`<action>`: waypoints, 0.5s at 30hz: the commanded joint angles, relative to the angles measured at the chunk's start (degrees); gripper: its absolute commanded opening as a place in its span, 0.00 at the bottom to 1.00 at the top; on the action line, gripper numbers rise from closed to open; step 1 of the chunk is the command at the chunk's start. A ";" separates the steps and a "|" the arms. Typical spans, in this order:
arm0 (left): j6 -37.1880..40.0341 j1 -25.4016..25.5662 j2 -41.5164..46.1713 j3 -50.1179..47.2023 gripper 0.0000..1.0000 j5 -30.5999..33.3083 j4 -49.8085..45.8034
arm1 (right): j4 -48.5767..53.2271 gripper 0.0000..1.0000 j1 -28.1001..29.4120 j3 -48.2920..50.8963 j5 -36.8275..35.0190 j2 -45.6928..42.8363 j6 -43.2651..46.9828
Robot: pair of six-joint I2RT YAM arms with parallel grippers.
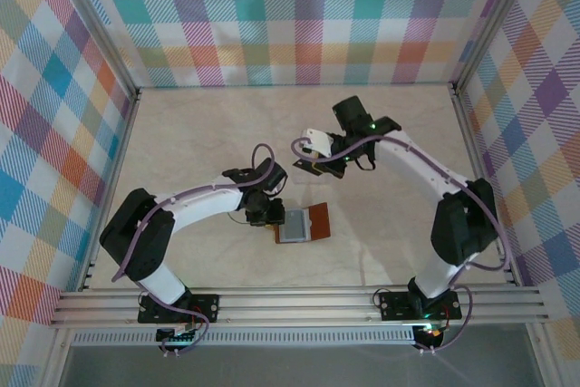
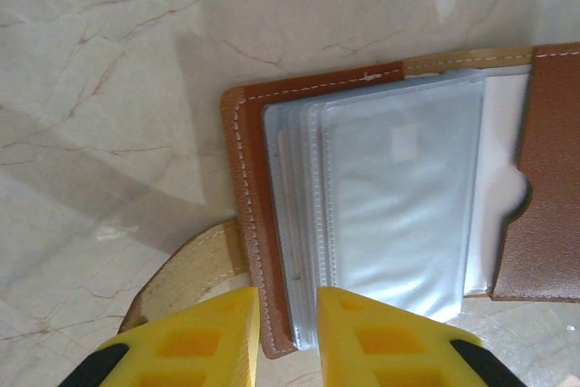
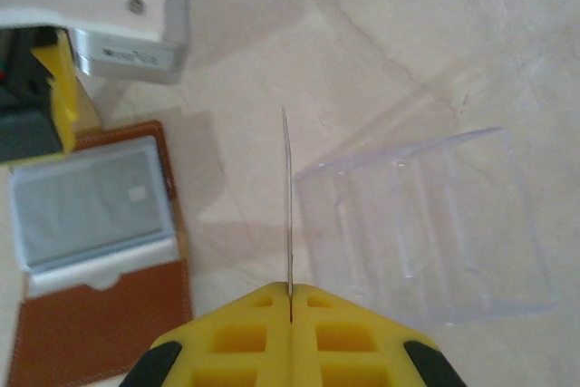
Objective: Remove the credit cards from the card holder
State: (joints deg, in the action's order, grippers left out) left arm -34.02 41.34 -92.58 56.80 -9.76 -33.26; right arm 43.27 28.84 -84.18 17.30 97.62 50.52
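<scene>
We see a pale, marble-patterned worktop (image 1: 199, 133) enclosed by plaid fabric walls (image 1: 272, 15).

Near its middle, closer to the left arm, lies the reddish-brown leather bifold card holder (image 1: 305, 224). It is spread open and flat, and its stack of grey-blue plastic sleeves (image 2: 399, 197) faces up.

Behind the card holder (image 3: 100, 333), apart from it, a clear ribbed plastic rectangle (image 3: 426, 224) rests on the worktop.

The left hand (image 2: 288, 314) sits at the left edge of the card holder (image 2: 249, 224). One yellow finger (image 2: 204, 337) is over the stitched leather border and the other is over the sleeve edges. A narrow gap stands between the fingers, with the holder's corner showing in it. We cannot tell whether they pinch the leather or only rest at it.

The right hand (image 3: 291, 295) is closed tight on a thin rectangular credit card (image 3: 287, 206). The card is edge-on to the wrist camera, so we see it only as a fine grey line rising from the fingertips. It is held higher than the card holder and the clear rectangle, touching neither.

A tan curved strap tab (image 2: 181, 278) sticks out from under the card holder beside the left hand's finger.
</scene>
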 commanded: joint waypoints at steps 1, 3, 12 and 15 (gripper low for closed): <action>-1.55 -0.82 2.33 -1.65 0.24 0.09 0.88 | 10.94 0.00 -0.87 -7.34 -0.08 4.45 10.36; -1.92 -0.91 2.65 -2.00 0.25 0.10 1.09 | 14.03 0.00 -1.19 -10.92 -0.06 7.19 12.73; -2.37 -1.09 2.31 -1.16 0.25 -0.20 1.57 | 21.06 0.00 -1.68 -21.99 -2.36 17.99 17.82; -2.37 -1.18 2.05 -1.42 0.25 0.11 1.58 | 21.94 0.00 -1.73 -24.46 -3.16 20.84 18.36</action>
State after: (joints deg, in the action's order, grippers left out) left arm -35.44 40.66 -91.31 55.27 -9.76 -32.34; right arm 60.80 27.53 -105.91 13.85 116.33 65.67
